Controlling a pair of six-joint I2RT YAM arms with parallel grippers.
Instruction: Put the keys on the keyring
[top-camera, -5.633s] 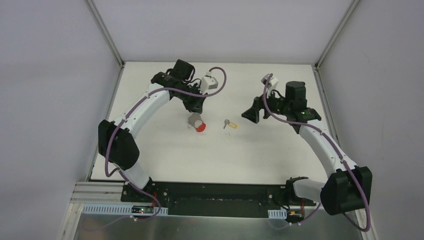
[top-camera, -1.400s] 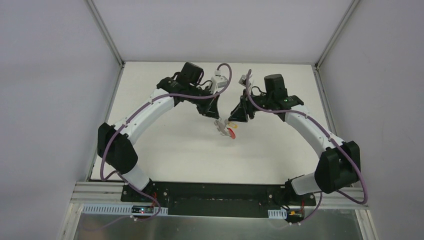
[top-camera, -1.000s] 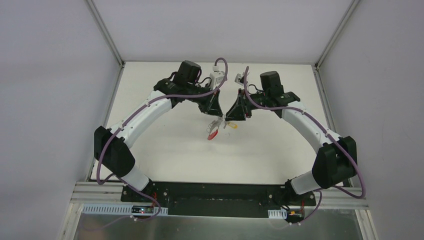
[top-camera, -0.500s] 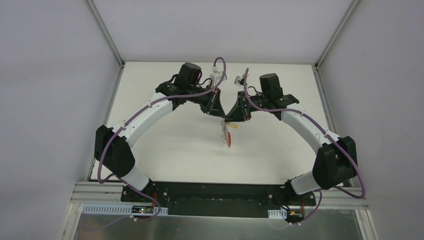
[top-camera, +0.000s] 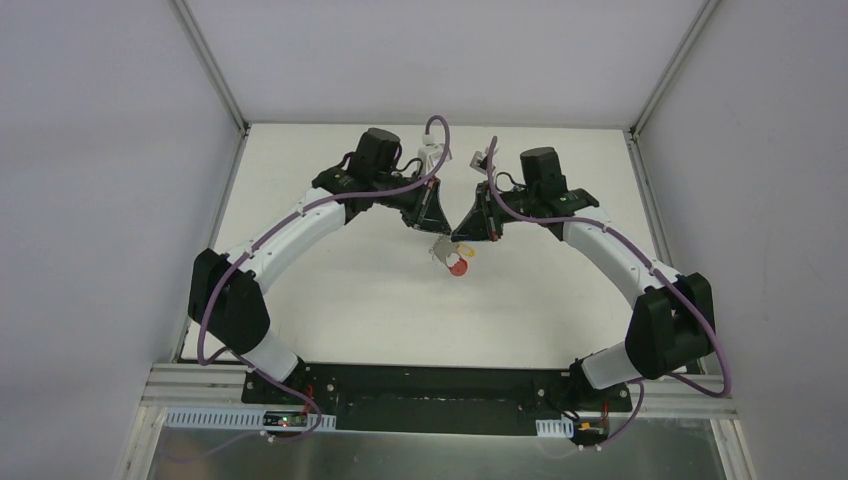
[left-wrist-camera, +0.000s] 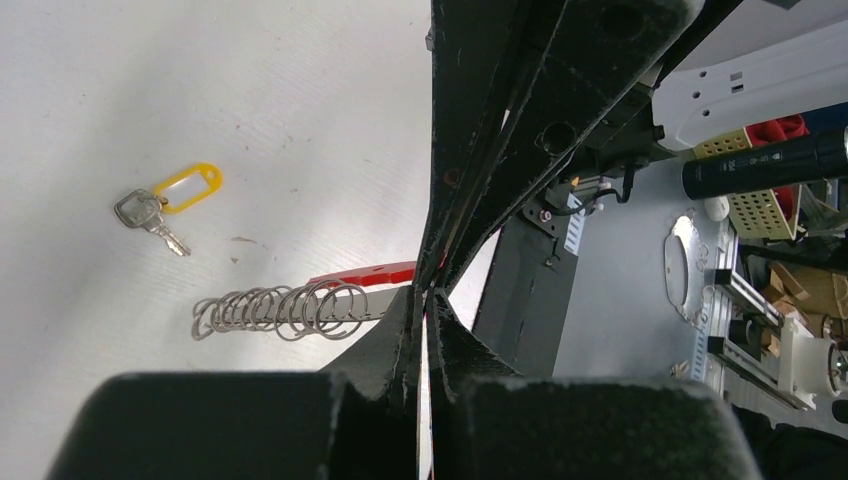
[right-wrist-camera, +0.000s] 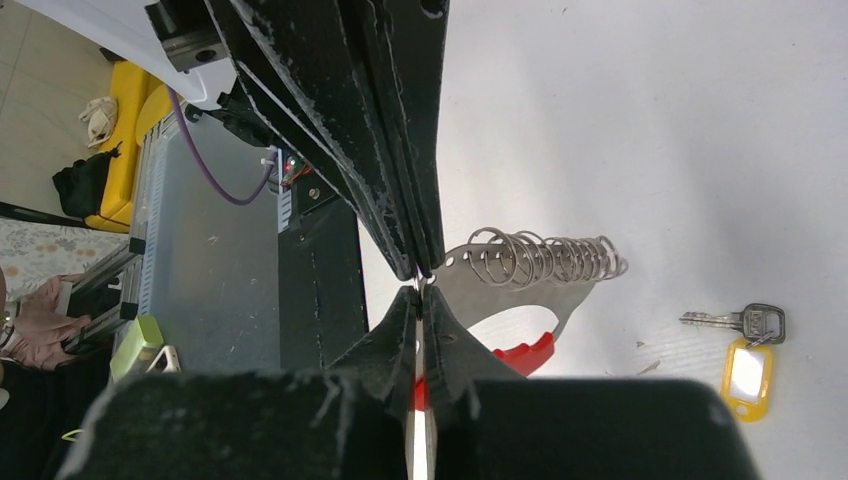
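Observation:
A cocktail strainer hangs above the table: a grey metal plate (right-wrist-camera: 500, 292) with a red grip (right-wrist-camera: 527, 352) and a coiled wire spring (right-wrist-camera: 545, 257). Seen from the top, the strainer (top-camera: 452, 258) sits just below the two meeting grippers. My left gripper (left-wrist-camera: 425, 296) is shut on the plate's edge, with the spring (left-wrist-camera: 275, 311) and red grip (left-wrist-camera: 365, 273) to its left. My right gripper (right-wrist-camera: 420, 287) is shut on the same plate from the opposite side, tip to tip with the left. One key (left-wrist-camera: 145, 212) with a yellow tag (left-wrist-camera: 190, 187) lies flat on the white table; it also shows as the key (right-wrist-camera: 745, 321) in the right wrist view.
The white table (top-camera: 340, 290) is walled by a metal frame post (top-camera: 215, 70) on the left and another post (top-camera: 670, 70) on the right. The black base rail (top-camera: 430, 385) runs along the near edge. Both arms arch in to meet over the table's middle.
My right gripper has closed onto the strainer's plate beside the left one. The strainer, hanging straight down half a second ago, has swung up closer under the fingertips.

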